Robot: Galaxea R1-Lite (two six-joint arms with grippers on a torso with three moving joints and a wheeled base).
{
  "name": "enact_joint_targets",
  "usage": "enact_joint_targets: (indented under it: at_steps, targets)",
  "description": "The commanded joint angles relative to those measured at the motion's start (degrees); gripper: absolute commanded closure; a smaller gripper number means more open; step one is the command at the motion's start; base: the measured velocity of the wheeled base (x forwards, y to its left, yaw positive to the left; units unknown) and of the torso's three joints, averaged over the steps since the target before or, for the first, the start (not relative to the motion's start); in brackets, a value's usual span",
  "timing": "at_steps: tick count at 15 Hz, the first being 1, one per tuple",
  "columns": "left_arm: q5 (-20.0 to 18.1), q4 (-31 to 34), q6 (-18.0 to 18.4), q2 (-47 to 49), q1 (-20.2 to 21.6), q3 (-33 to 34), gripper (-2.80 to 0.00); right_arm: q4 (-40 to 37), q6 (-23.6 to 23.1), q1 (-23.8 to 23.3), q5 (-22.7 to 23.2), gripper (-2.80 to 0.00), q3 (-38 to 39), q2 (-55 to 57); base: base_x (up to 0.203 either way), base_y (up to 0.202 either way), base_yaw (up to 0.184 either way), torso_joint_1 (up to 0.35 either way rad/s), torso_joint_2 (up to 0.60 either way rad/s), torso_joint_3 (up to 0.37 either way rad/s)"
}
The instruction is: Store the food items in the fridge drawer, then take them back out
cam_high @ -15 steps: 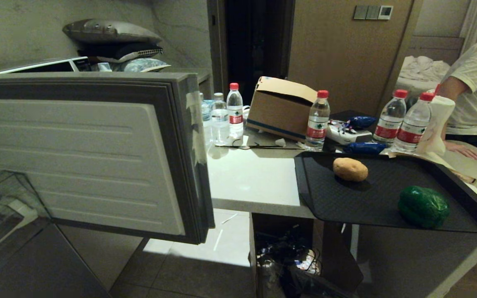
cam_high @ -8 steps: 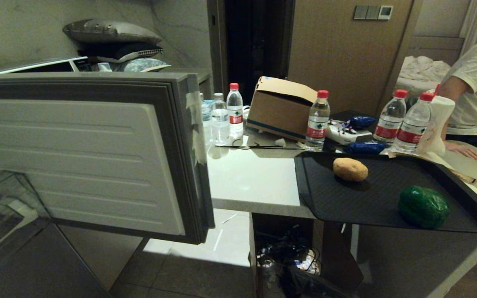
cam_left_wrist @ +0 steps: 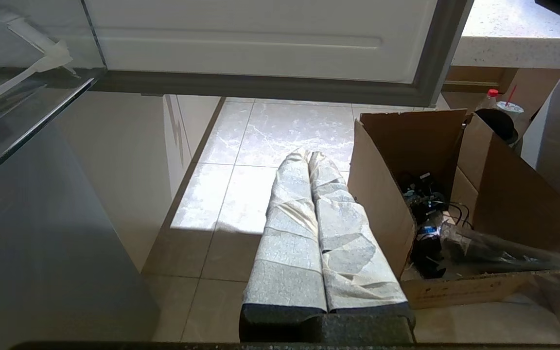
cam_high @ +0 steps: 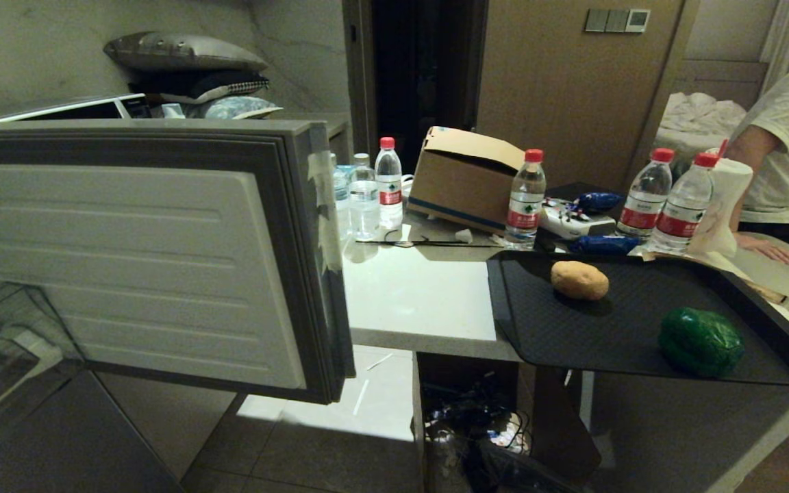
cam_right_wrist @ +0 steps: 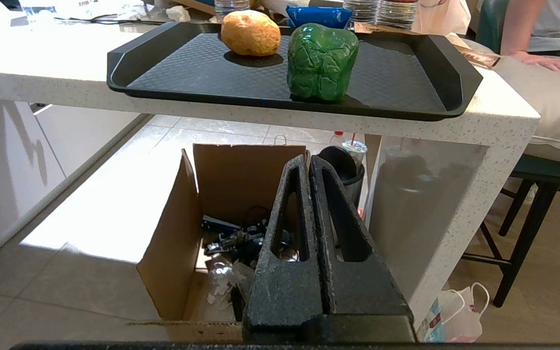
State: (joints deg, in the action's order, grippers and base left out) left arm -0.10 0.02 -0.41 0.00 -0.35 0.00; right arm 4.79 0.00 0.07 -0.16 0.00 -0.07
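Nothing's moving since a second ago, we're idling.
Potato (cam_high: 579,280) and pepper (cam_high: 700,342) sitting on tray (cam_high: 614,329); left gripper (cam_left_wrist: 309,156) and right gripper (cam_right_wrist: 308,163) both pinched together, empty.

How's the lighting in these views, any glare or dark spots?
Head view: dim, with bright glare on the white countertop. Left wrist view: a sunlit patch on the floor tiles beside the shadowed fridge. Right wrist view: bright, the green pepper glossy on the tray.

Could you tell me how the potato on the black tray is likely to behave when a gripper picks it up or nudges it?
The potato looks firm and oval, so it will probably keep its shape in a grip. Lying loose on the tray, it may roll if nudged. Its matt skin suggests fair grip.
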Motion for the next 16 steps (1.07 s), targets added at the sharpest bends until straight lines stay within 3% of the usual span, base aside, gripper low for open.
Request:
enact_joint_targets:
  at_steps: [1, 16]
  targets:
    - [0.0, 0.0, 0.0, 0.0, 0.0, 0.0, 0.0, 0.0, 0.0, 0.0, 0.0, 0.0, 1.8, 0.0, 0.0, 0.0, 0.0, 0.0, 0.0, 0.0]
    - [0.0, 0.0, 0.0, 0.1, 0.0, 0.0, 0.0, 0.0, 0.0, 0.0, 0.0, 0.0, 1.8, 0.0, 0.0, 0.0, 0.0, 0.0, 0.0, 0.0]
